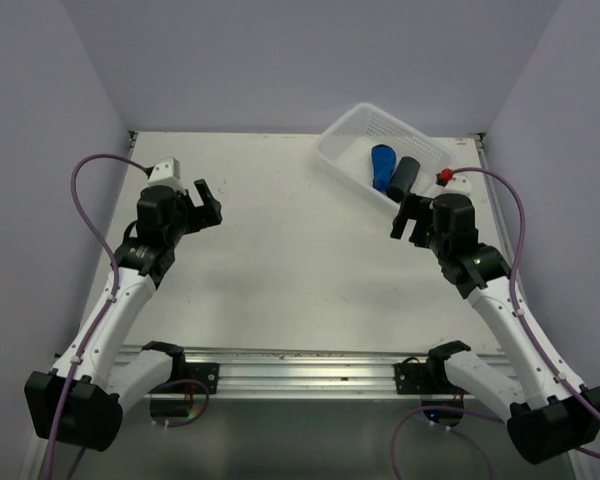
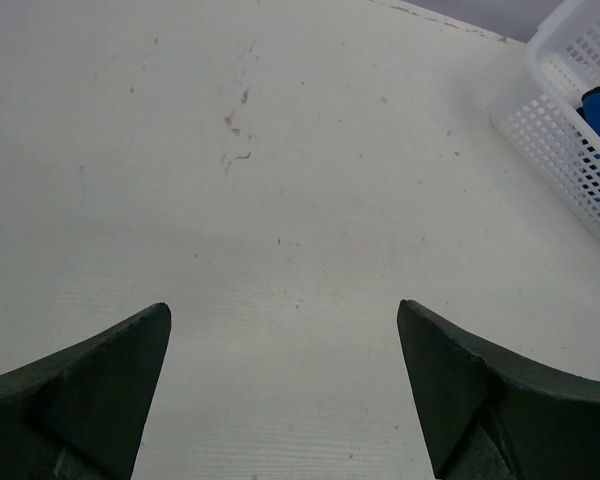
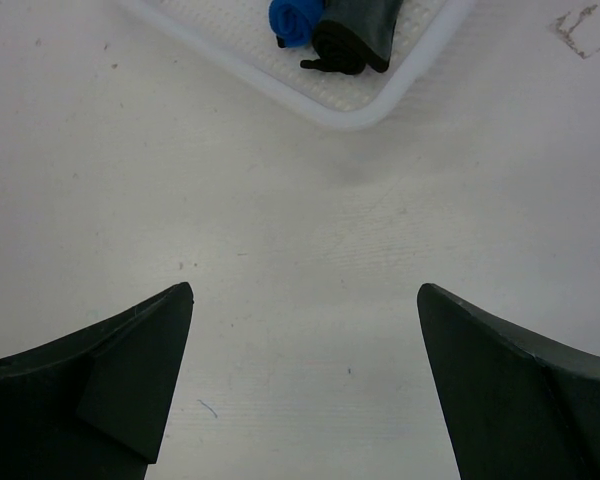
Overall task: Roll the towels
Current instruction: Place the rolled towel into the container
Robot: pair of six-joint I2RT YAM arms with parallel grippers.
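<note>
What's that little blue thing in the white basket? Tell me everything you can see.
A bright blue towel, soft cloth by its look, rolled into a short cylinder. It lies on its side in the white perforated basket at the far right of the table, touching a dark rolled towel beside it.

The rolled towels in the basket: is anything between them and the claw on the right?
Only the low near wall of the white basket. The blue towel and the dark towel lie rolled inside it, just beyond that wall from the open right gripper. Nothing else visible lies between them.
</note>
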